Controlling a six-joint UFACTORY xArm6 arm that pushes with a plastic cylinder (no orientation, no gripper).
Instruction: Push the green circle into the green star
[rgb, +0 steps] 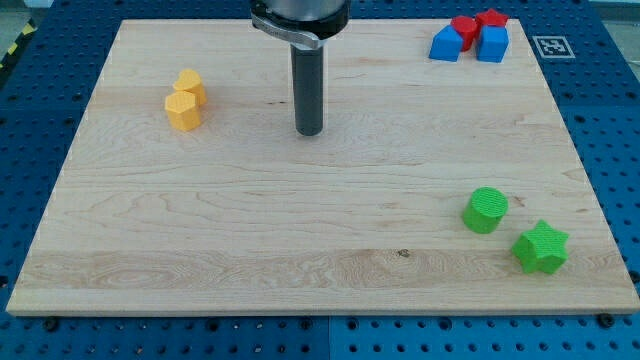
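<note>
The green circle (486, 210) lies at the view's lower right on the wooden board (250, 230). The green star (541, 247) lies just below and to the right of it, with a small gap between them. My tip (309, 131) rests on the board near the top centre, far up and to the left of both green blocks, touching no block.
Two yellow blocks (185, 101) sit together at the view's upper left. A cluster of two blue blocks (470, 43) and two red blocks (476, 23) sits at the upper right corner. A blue perforated table (600, 100) surrounds the board.
</note>
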